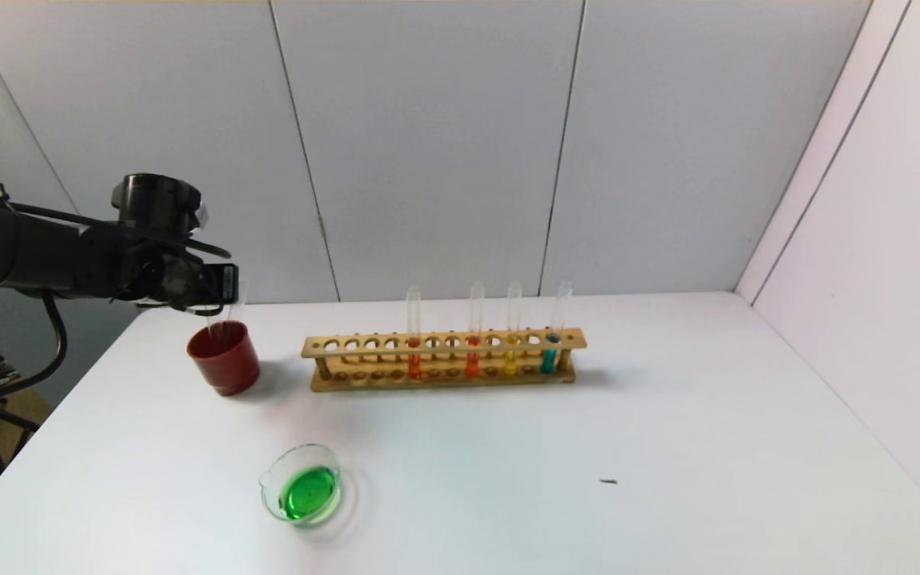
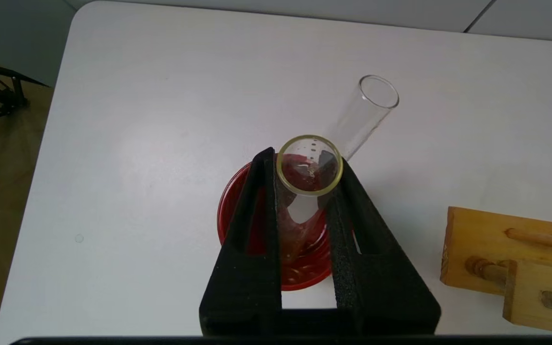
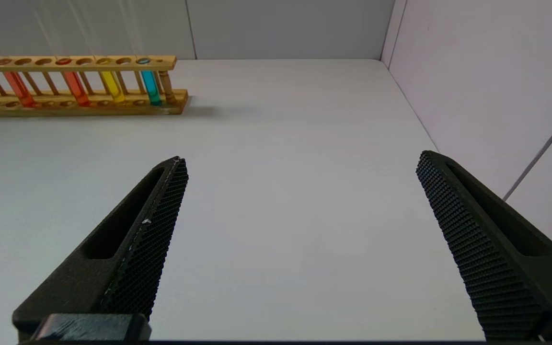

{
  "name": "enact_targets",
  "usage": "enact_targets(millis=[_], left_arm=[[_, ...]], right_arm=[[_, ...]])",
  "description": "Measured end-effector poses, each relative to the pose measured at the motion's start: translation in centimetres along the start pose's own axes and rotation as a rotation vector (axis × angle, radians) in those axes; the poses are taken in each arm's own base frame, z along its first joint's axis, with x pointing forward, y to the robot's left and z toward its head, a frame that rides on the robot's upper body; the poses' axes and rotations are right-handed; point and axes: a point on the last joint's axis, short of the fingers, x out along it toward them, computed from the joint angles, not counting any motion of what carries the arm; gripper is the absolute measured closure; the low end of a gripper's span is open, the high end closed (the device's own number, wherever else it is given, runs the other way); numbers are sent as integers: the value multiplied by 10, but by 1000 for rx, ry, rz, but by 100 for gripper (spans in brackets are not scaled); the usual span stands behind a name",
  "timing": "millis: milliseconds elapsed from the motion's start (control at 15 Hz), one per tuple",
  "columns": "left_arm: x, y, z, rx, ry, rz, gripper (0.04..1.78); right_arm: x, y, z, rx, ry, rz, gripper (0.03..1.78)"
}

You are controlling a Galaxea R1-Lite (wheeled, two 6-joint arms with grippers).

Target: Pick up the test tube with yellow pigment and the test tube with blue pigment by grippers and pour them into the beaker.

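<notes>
My left gripper (image 2: 304, 159) is shut on an empty clear test tube (image 2: 310, 192), held upright with its lower end inside the dark red cup (image 2: 300, 280). A second empty tube (image 2: 369, 112) leans in that cup. In the head view the left gripper (image 1: 224, 302) hangs just above the cup (image 1: 223, 361) at the table's back left. The test tube with yellow pigment (image 1: 511, 359) and the test tube with blue pigment (image 1: 549, 356) stand in the wooden rack (image 1: 444, 375). The beaker (image 1: 301, 485) holds green liquid. My right gripper (image 3: 301, 158) is open and empty, well above the bare table.
Two tubes with orange-red liquid (image 1: 414, 361) also stand in the rack, whose end (image 2: 496, 249) lies close beside the cup. White walls close the table at the back and right. A small dark speck (image 1: 608, 481) lies on the tabletop.
</notes>
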Motion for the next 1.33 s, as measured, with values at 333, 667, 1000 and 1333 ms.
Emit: enact_targets(millis=[333,667,1000,1333], left_arm=[[-9,2,-6,4,-12,-1,90],[-35,7,0,6,-47,-4,21],[-95,20,6,8,-131,-35,7],[-188,40,-17,56,-215,-141,7]], right_arm=[[0,0,0,0,0,0,7],[0,0,0,0,0,0,7],[0,0,0,0,0,0,7],[0,0,0,0,0,0,7]])
